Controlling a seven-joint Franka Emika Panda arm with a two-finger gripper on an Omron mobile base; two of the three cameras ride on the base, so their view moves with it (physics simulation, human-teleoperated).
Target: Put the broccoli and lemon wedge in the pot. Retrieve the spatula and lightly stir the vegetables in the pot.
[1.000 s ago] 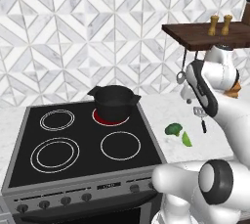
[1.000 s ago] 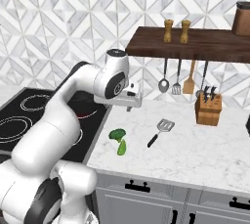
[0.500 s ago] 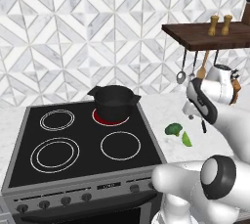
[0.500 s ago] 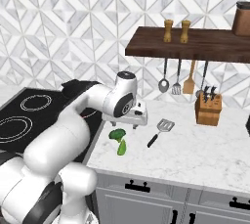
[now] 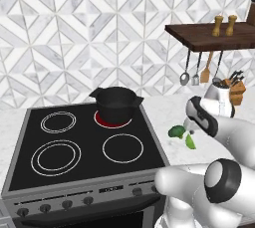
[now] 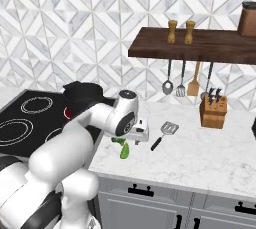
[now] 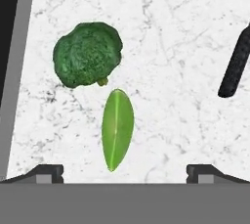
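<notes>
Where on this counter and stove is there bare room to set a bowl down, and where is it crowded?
Bare marble lies between the spatula and the knife block, and along the counter's front edge. The three burners apart from the pot are free. It is crowded beside the stove, where the broccoli and lemon wedge lie under the open gripper.

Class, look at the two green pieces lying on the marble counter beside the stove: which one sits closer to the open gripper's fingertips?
The lemon wedge, the smooth, pointed, lighter green sliver. In the hand view it lies nearer the fingertips than the broccoli, the dark, lumpy, rounded piece beyond it.
</notes>
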